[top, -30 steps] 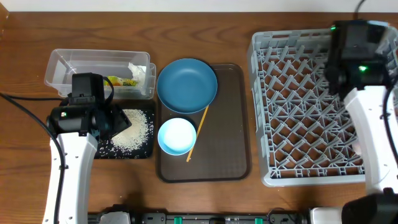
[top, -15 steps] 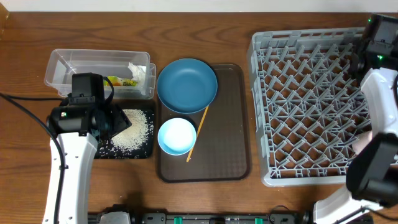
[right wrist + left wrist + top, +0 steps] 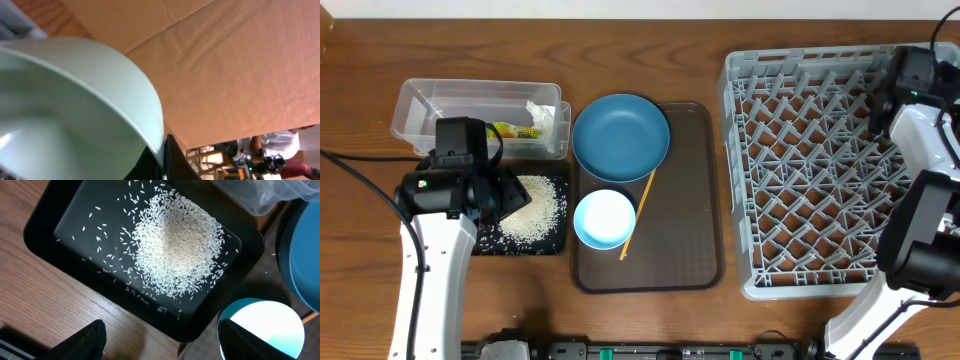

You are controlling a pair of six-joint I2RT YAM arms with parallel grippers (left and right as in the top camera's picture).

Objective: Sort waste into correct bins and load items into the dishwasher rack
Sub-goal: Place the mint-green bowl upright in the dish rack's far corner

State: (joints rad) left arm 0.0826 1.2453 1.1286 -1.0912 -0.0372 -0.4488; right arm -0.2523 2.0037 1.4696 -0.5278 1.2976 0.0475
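Observation:
My left gripper (image 3: 162, 347) is open and empty, hovering over the near edge of the black tray (image 3: 45, 235) that holds loose rice (image 3: 175, 250). My right gripper (image 3: 164, 162) is shut on the rim of the mint green bowl (image 3: 75, 100), which fills the right wrist view. The right arm (image 3: 917, 85) is at the grey rack's (image 3: 820, 170) far right corner, and the bowl is hidden overhead. The dark blue plate (image 3: 620, 135), white-blue bowl (image 3: 605, 219) and chopstick (image 3: 638, 214) lie on the brown tray (image 3: 685, 240). The napkin (image 3: 542, 115) and wrapper (image 3: 510, 129) are in the clear tub (image 3: 440, 100). The pink cup is out of view.
The black tray (image 3: 558, 240) sits just in front of the clear tub, touching the brown tray's left side. The white-blue bowl (image 3: 270, 325) is right next to my left gripper's right finger. The left arm (image 3: 445, 200) stands over the table's left.
My right arm has swung from over the rack's back right part out to the far right edge. The left arm and the table things have not moved.

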